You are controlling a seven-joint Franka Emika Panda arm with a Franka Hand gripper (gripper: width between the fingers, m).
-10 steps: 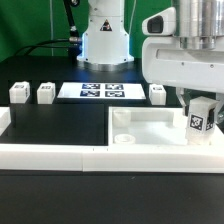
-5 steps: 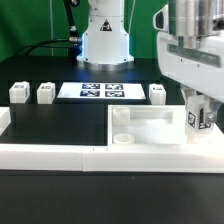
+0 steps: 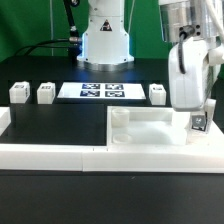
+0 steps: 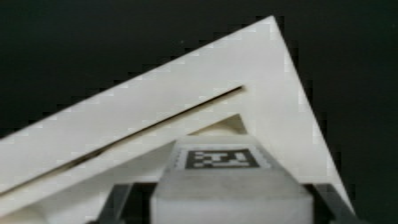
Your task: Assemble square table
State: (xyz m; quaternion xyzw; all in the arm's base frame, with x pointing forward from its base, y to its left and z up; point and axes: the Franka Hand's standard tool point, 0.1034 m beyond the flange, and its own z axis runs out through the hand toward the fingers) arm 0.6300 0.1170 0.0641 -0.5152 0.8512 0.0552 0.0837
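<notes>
White and stubby, the leg (image 3: 199,124) stands upright, long axis vertical, clamped in the half-closed pincer (image 3: 197,115) over the tabletop (image 3: 150,128) corner at the exterior view's right, tag facing the camera. The tabletop lies flat behind the border wall (image 3: 50,155). In the wrist view, dark fingers (image 4: 121,205) flank the tagged leg (image 4: 222,165), with the tabletop's (image 4: 214,70) pointed corner beyond it.

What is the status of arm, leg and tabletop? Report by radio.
Arm's jaws shut on tagged leg. Leg at tabletop corner, exterior view's right; seated or not, cannot tell. Three spare legs behind, nothing blocking.
</notes>
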